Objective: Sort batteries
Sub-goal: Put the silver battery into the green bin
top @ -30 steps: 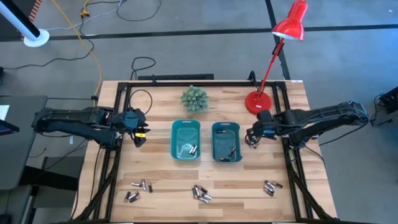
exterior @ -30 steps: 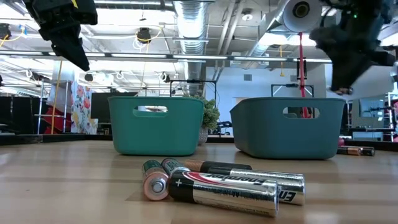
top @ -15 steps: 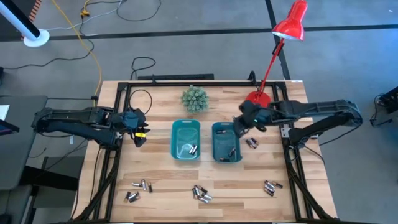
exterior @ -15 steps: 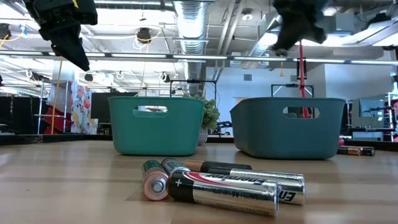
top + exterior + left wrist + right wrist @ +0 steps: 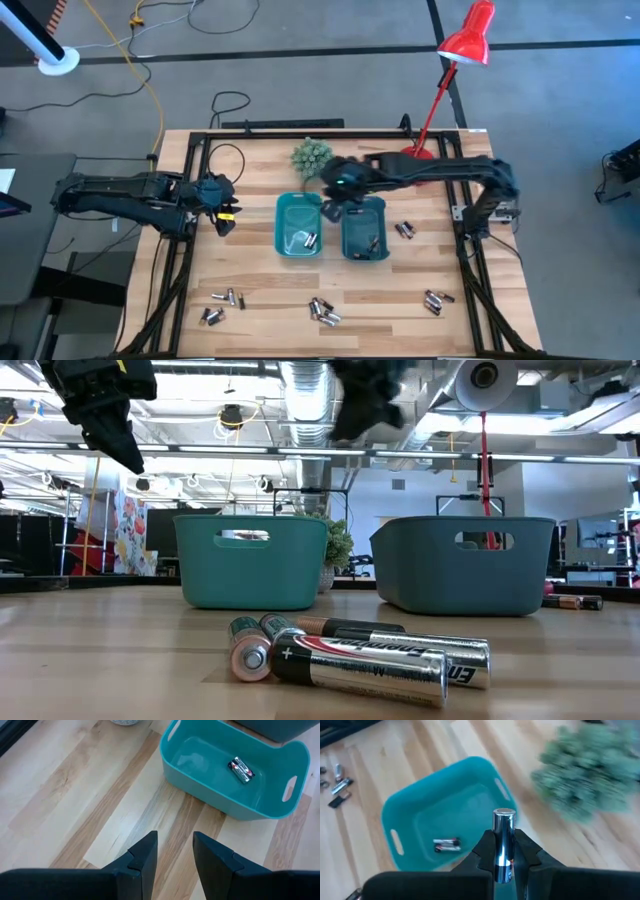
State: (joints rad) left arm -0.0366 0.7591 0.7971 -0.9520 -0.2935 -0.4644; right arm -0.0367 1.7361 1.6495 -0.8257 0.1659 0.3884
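Two teal bins stand side by side mid-table: the left bin (image 5: 298, 227) holds two batteries (image 5: 446, 845), and the right bin (image 5: 363, 228) holds a few too. My right gripper (image 5: 333, 203) hangs above the far end of the gap between the bins, shut on a silvery battery (image 5: 503, 832); the low view shows it high up (image 5: 362, 400). My left gripper (image 5: 222, 216) waits left of the bins, open (image 5: 175, 857) over bare wood. Loose batteries lie in small groups near the front edge (image 5: 323, 311) and right of the bins (image 5: 403, 230). My right gripper pinches the battery by its lower half (image 5: 503, 854) between the two fingers. The battery lies along the fingers, and its metal end (image 5: 504, 813) sticks out past their tips. It is lifted clear, above the left bin's rim, with the fingers slanting down.
A small green plant (image 5: 312, 157) stands behind the left bin, close to my right gripper. A red desk lamp (image 5: 440, 90) rises at the back right. More battery groups lie at the front left (image 5: 222, 298) and the front right (image 5: 432, 300). A black frame runs along the table's edges.
My right gripper has swung from beside the right bin's right side toward the table's left edge. It has passed over that bin to the gap between the bins, rising and rolling about its own axis, and has stayed shut.
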